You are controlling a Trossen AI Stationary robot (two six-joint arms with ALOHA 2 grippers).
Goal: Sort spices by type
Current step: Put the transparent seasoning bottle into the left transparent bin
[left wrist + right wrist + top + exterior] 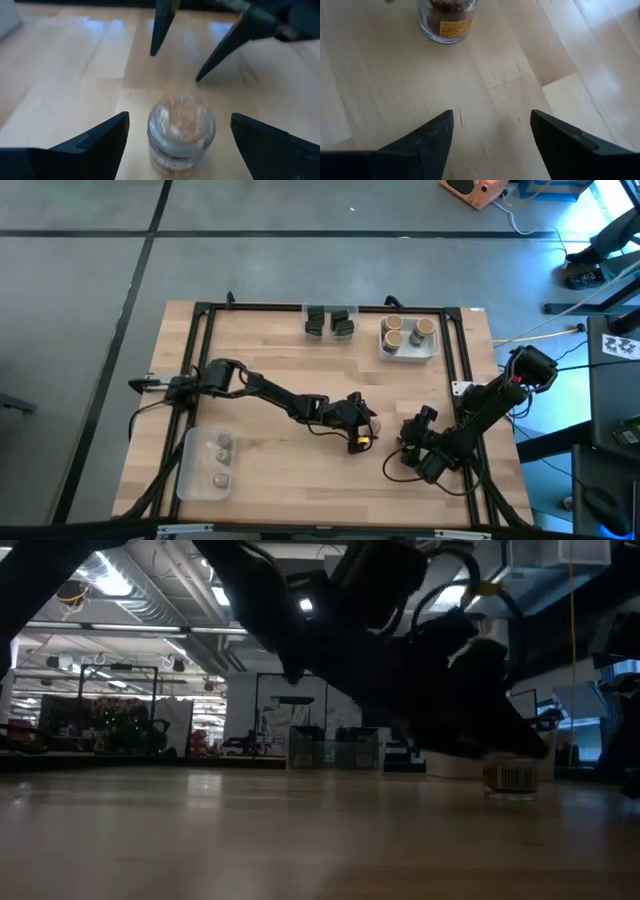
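High view: dark jars [330,322] and tan-topped jars [405,332] grouped by kind along the far edge, small jars in a tray [186,480] near the left front corner. Left gripper [362,434] reaches low to mid-table over a stray jar [361,442].

Low view: that jar [511,777] stands on the table.

Left wrist: fingers [90,145] spread, straddling the jar [181,132], not gripping.

Right wrist: right gripper [490,132] released, jar [445,20] ahead.
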